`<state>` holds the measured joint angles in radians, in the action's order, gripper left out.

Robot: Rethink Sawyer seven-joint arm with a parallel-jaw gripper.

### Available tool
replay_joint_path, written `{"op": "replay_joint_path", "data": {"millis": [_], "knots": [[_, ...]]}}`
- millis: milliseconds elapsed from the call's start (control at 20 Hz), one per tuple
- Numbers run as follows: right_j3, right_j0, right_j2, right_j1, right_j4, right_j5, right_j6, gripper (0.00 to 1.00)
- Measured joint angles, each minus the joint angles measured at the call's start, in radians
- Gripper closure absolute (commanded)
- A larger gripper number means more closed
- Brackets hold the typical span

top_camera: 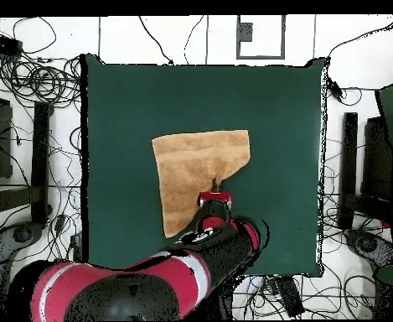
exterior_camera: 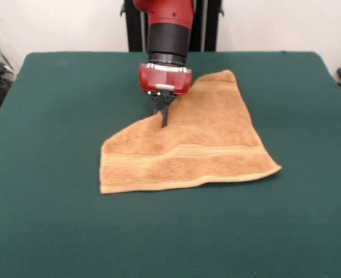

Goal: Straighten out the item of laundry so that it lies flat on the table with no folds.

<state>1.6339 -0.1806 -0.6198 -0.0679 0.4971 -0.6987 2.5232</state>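
The item of laundry (exterior_camera: 205, 145) is an orange-tan towel lying near the middle of the green table (exterior_camera: 54, 116). One corner is turned in, which leaves a long slanted edge on its left side in the front view. My gripper (exterior_camera: 162, 117) comes down at a tilt onto the middle of that slanted edge. Its dark fingers stand close together and pinch the cloth, which rises to a small peak there. In the overhead view the gripper (top_camera: 216, 181) sits at the towel's (top_camera: 195, 163) slanted lower-right edge, and the arm hides part of the table below it.
Green felt (top_camera: 124, 109) surrounds the towel on all sides. Beyond the table's edges are cables (top_camera: 32, 80) and black stands (top_camera: 350, 168) on a white floor.
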Motion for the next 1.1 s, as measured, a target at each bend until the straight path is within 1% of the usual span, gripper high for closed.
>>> {"op": "replay_joint_path", "data": {"millis": [100,200,250,300,400,500,550,650,950,1100], "knots": [[0.0,0.034,0.03,-0.032,0.034,0.059,0.0,1.0],[0.0,0.134,0.11,-0.102,0.099,0.148,0.0,1.0],[0.0,0.168,0.136,-0.121,0.114,0.17,0.0,1.0],[0.001,0.194,0.155,-0.134,0.123,0.186,0.0,1.0],[0.004,0.276,0.216,-0.174,0.142,0.225,0.0,1.0],[0.009,0.346,0.265,-0.202,0.143,0.257,0.0,1.0],[0.014,0.396,0.301,-0.221,0.14,0.281,0.0,1.0],[0.02,0.421,0.323,-0.232,0.131,0.293,0.0,1.0],[0.029,0.426,0.33,-0.237,0.109,0.299,0.0,1.0],[0.045,0.464,0.363,-0.247,0.1,0.295,0.0,1.0]]}}
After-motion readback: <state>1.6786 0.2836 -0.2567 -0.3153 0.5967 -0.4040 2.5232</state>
